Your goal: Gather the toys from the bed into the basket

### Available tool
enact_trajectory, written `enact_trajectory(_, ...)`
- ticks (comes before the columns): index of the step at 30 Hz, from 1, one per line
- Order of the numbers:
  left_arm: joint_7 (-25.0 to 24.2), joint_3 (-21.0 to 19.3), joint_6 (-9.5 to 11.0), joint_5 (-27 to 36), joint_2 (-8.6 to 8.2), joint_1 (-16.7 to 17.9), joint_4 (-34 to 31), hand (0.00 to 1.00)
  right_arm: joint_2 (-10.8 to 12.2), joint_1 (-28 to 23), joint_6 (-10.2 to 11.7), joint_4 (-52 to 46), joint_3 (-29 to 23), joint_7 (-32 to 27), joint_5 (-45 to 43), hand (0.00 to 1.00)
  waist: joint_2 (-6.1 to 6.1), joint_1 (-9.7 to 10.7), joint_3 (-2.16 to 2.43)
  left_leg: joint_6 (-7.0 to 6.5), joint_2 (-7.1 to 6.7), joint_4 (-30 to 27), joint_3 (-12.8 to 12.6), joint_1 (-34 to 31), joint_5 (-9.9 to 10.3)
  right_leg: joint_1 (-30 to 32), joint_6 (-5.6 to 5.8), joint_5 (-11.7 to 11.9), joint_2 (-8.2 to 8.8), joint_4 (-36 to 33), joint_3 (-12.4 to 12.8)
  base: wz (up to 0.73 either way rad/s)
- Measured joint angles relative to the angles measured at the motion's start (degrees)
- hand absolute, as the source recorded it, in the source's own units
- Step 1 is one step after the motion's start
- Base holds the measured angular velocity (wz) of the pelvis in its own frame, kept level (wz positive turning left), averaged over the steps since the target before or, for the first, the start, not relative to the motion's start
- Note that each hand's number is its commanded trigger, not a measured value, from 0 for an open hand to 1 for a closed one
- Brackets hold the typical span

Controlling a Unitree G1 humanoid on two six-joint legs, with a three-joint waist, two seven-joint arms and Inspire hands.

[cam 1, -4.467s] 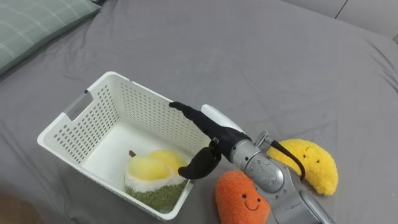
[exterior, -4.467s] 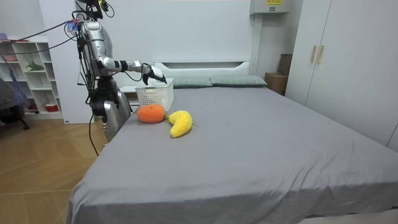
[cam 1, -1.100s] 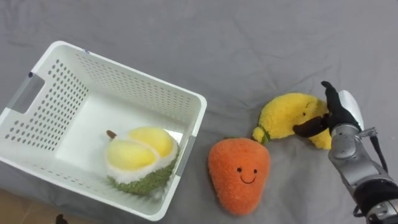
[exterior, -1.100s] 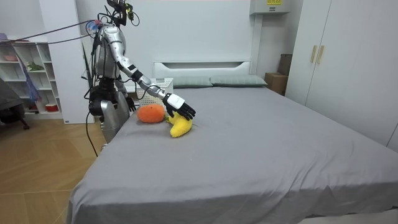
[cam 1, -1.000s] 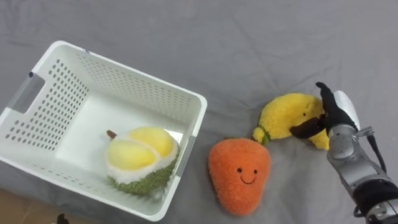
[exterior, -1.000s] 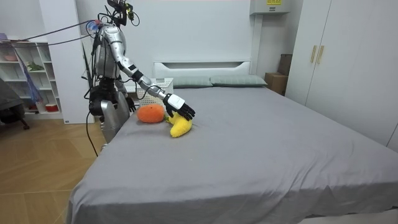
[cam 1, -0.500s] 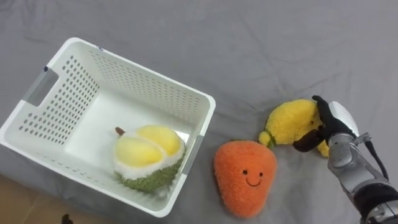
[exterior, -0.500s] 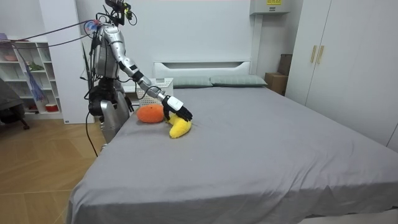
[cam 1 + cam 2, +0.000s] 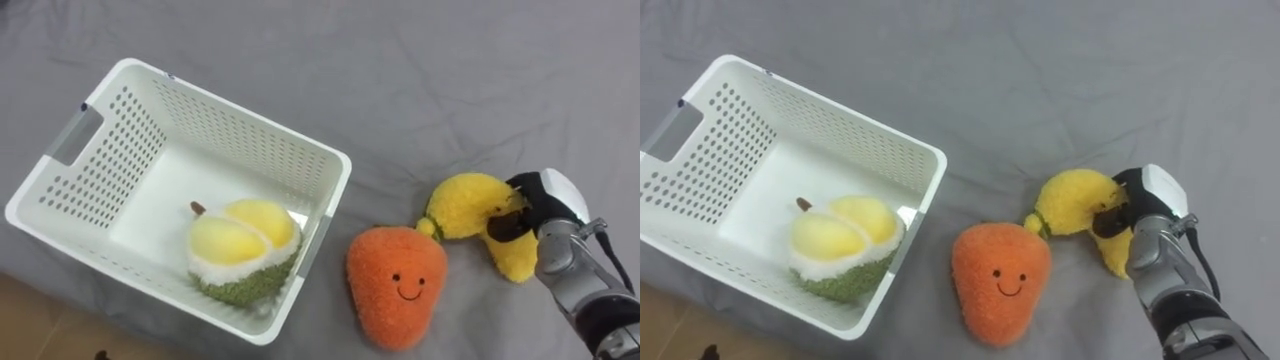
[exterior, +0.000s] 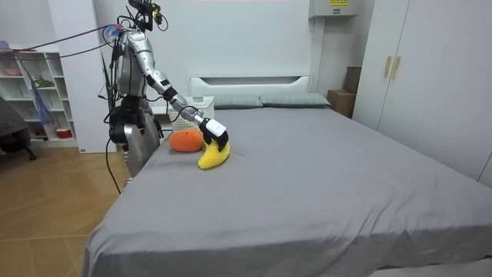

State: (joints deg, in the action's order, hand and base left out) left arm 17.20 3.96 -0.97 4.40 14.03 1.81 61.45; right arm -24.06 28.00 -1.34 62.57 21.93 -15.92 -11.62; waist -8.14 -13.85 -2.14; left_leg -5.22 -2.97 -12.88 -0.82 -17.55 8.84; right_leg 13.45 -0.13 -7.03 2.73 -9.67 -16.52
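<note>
- The white basket [image 9: 255, 130] sits on the bed [image 9: 420, 70], which is covered by a grey sheet.
- A durian plush [image 9: 243, 250] lies inside the basket, near the wall that faces the other toys.
- An orange carrot plush [image 9: 396, 284] with a smiling face lies on the sheet to the right of the basket. It is near the basket's corner but not touching it.
- A yellow banana plush [image 9: 470, 205] is farther right of the basket, beyond the carrot plush. Its green stem end is just beside the carrot plush's top.
- The right robot hand [image 9: 548, 200] is closing on the banana plush, on the side away from the basket. Its dark fingers [image 9: 505, 227] are curled round the banana plush's bend.
- The banana plush rests on the sheet.
- In the room view the robot stands at the bed's side by the basket [image 10: 192, 111]. Its right arm reaches down to the banana plush [image 10: 209, 157].
</note>
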Motion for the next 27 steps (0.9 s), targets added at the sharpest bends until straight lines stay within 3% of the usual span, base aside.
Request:
enact_trajectory(17, -0.6, 0.6, 0.3, -0.2, 0.61, 0.3, -1.1, 0.0, -0.2, -1.8, 0.7, -0.6, 0.9, 3.2, -1.3, 1.0, -0.19, 0.1, 0.08, 0.0, -0.23, -0.4, 1.1, 2.2, 0.0, -2.9, 0.0, 0.0, 0.02, 0.1, -0.9, 0.04)
enact_trajectory(24, -1.2, -0.6, 0.2, -0.1, 1.08, 4.2, -4.2, 0.0, -0.4, -9.0, 0.4, -13.5, -3.4, 3.6, -4.4, 1.0, 0.13, 1.2, 0.58, -0.01, -0.24, -0.2, 1.1, 4.7, 0.0, -5.3, 0.04, 0.0, 0.13, 0.2, -0.7, 0.0)
enact_trajectory(27, -1.1, -1.8, 0.1, 0.0, 0.95, 5.8, -5.6, 0.0, -0.5, -11.2, 0.4, -19.3, -5.6, 3.6, -4.7, 1.0, 1.02, 1.8, 1.14, -0.02, -0.27, 0.5, 1.2, 6.8, 0.0, -7.1, 0.05, 0.0, 0.15, 0.2, -0.7, 0.0)
